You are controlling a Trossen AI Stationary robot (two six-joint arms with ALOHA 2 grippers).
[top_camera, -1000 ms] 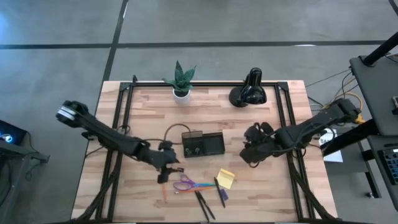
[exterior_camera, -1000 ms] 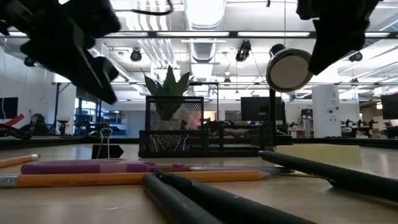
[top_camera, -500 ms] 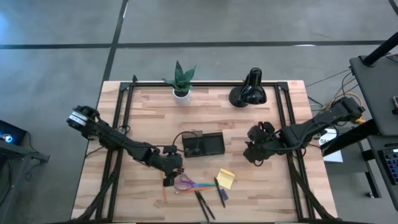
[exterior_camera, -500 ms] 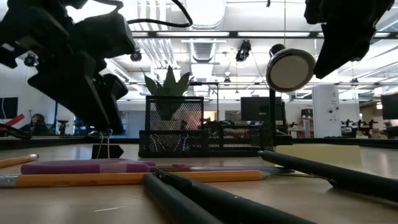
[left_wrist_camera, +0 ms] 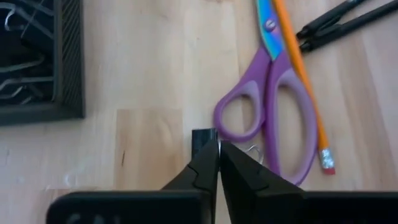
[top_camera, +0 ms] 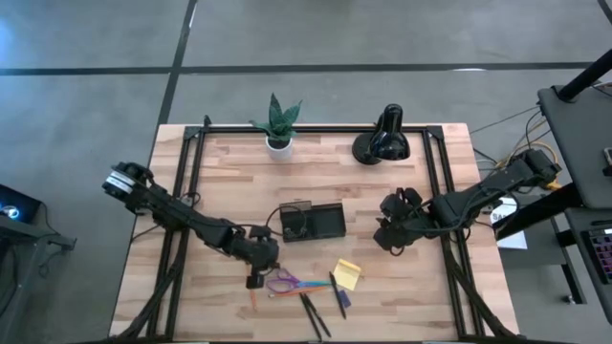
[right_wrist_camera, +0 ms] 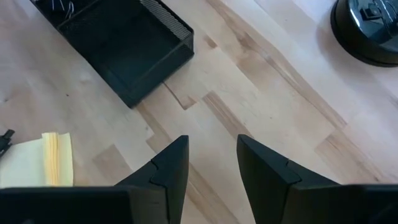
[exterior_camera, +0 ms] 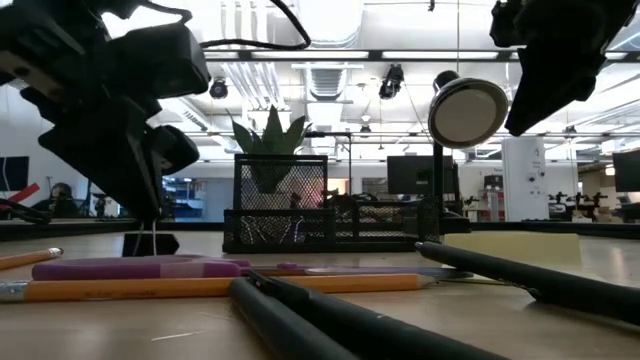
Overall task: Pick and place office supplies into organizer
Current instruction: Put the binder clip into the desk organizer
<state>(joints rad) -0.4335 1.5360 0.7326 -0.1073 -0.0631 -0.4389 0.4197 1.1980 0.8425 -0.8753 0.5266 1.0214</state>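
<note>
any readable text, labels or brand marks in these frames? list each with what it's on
None readable in any view.
Scissors, pencil, pens, sticky-note pad, organizer, lamp: no lettering shows.
Screens in the room behind the table: too small and blurred to read.

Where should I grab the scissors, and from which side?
Grip the scissors across the narrow neck at the pivot, coming straight down from above. They lie flat on the table, so only a top approach fits. The pencil lies tight against one side of the blades and handle, so spread the fingers carefully there. The left end effector, shut at the clip, is nearest.
</note>
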